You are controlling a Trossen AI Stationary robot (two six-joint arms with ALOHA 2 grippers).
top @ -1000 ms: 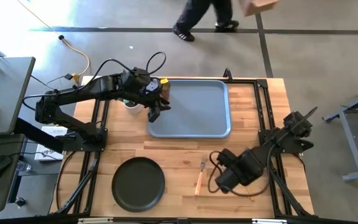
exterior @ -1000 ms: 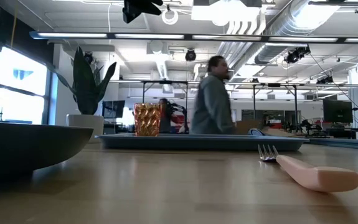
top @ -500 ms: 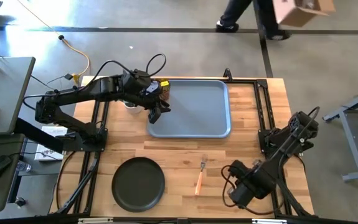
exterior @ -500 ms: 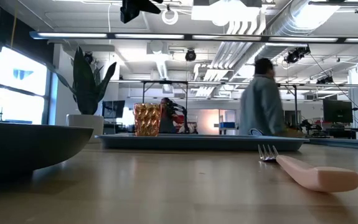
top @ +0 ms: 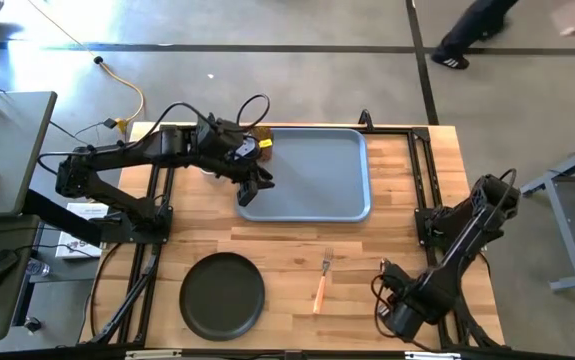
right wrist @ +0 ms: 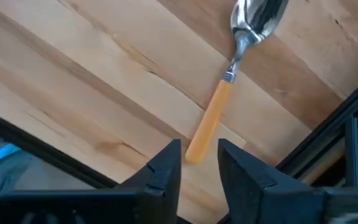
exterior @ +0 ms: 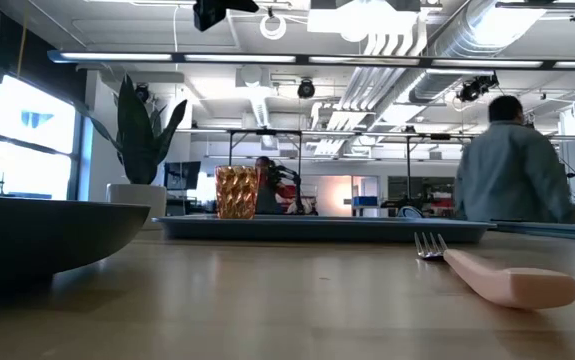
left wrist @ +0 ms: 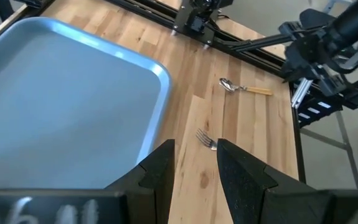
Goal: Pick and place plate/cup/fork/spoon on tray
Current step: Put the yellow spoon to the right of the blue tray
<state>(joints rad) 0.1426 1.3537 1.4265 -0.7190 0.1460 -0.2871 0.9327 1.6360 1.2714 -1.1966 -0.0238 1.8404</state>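
Hovering claw (left): the left claw [top: 256,183] hangs over the tray's near-left corner, fingers parted with a small gap and nothing between them
Tray: blue-grey tray [top: 317,190] sits at the back middle of the worktop [top: 287,250], bare across most of its surface
Cup: amber cup [exterior: 236,192] stands upright at the tray's far-left corner; from overhead only a bit of it [top: 264,143] peeks out past the left arm
Plate: dark plate [top: 223,293] is well in front of the tray, off toward its left side, near the worktop's front edge
Fork: fork [top: 321,282] lies in front of the tray, right of the plate, tines pointing at the tray, orange handle toward the front edge
Spoon: spoon [right wrist: 231,78] lies flat on the wood well right of the fork, bowl end away from the claw
Right claw: right claw [right wrist: 198,165] is way off from the tray at the front-right corner, fingers released, hovering right over the spoon's handle end
Background: a person [exterior: 512,165] beyond the tray, back of a grey-blue jacket showing
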